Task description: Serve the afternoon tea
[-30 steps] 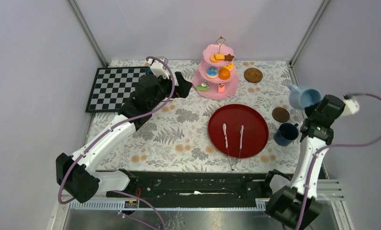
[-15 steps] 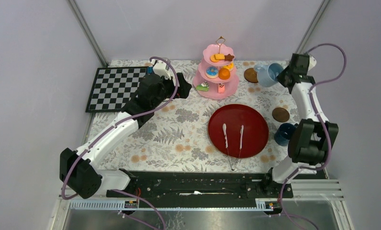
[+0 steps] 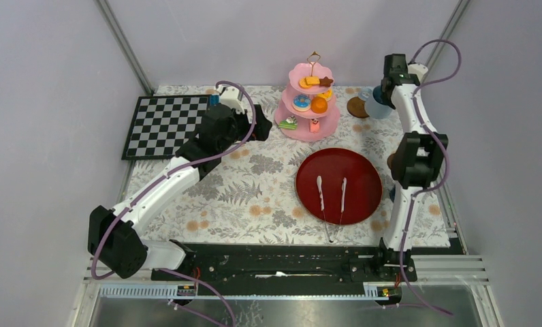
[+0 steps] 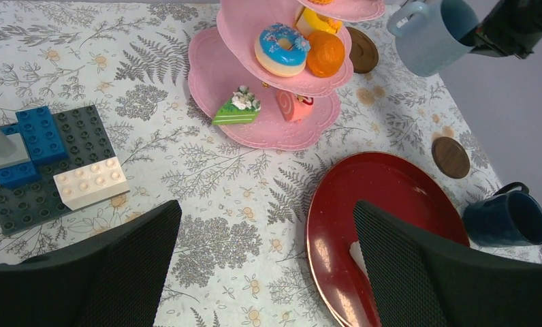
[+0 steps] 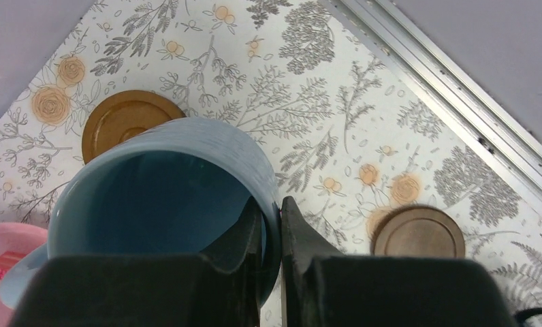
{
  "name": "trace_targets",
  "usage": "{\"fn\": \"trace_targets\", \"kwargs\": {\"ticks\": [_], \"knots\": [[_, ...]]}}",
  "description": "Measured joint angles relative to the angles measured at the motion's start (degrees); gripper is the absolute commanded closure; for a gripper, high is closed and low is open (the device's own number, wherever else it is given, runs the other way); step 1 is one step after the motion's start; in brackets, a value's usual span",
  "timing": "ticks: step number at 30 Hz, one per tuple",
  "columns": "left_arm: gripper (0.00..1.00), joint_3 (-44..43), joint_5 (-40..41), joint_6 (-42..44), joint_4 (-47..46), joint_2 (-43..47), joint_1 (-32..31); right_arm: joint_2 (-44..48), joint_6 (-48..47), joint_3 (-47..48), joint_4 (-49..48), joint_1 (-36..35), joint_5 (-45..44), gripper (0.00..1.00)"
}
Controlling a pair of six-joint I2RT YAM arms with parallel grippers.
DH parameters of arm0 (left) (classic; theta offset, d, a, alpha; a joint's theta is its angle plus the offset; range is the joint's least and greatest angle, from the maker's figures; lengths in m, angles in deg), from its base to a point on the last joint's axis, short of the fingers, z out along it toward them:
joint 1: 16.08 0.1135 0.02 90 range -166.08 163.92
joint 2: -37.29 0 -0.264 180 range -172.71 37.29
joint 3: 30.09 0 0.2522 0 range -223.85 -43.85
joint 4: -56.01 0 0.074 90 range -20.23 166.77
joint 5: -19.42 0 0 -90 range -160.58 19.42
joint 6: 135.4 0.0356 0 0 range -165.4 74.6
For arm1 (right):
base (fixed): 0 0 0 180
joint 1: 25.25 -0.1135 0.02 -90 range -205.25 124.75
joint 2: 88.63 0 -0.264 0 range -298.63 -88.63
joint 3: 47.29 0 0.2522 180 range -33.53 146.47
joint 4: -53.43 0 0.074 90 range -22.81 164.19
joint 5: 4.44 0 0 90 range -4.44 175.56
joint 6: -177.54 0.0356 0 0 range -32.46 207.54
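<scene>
My right pincer point(image 5: 272, 228) pinches the wall of the pale blue handled cup point(image 5: 159, 197), one finger inside the rim and one outside. The cup hangs tilted at the far right of the flowered tablecloth point(image 3: 254, 197), over the right edge of a brown round saucer point(image 5: 129, 119). I cannot tell whether cup and saucer touch. That saucer lies just right of the pink three-tier stand point(image 4: 207, 68).

The stand carries the toy sweets. A blue-iced donut point(image 4: 282, 48) and an orange round piece point(image 4: 325, 53) sit on the middle tier. A green cake slice point(image 4: 235, 111) and a pink roll point(image 4: 299, 107) sit on the bottom tier.

A second brown saucer point(image 4: 451, 157) lies nearer on the right, with a dark blue cup point(image 4: 506, 218) upright near it.

My left pincer point(image 4: 265, 259) hovers left of the stand, its fingers spread wide and holding nothing. White tongs point(image 3: 321, 191) lie on the dark red round tray point(image 3: 363, 177).
</scene>
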State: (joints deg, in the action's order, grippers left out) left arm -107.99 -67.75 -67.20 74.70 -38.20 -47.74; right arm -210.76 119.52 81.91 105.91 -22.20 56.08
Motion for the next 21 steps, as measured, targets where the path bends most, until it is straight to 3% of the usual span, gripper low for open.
{"fn": "trace_targets", "kwargs": {"ticks": [9,21], "knots": [[0.01,-0.2,0.2,0.4,1.1,0.0,0.3,-17.3,-0.2,25.2,8.3,-2.0,-1.1,1.0],[0.01,-0.5,0.3,0.4,1.2,-0.2,0.4,-23.2,-2.1,29.1,7.2,-3.9,-1.1,1.0]]}}
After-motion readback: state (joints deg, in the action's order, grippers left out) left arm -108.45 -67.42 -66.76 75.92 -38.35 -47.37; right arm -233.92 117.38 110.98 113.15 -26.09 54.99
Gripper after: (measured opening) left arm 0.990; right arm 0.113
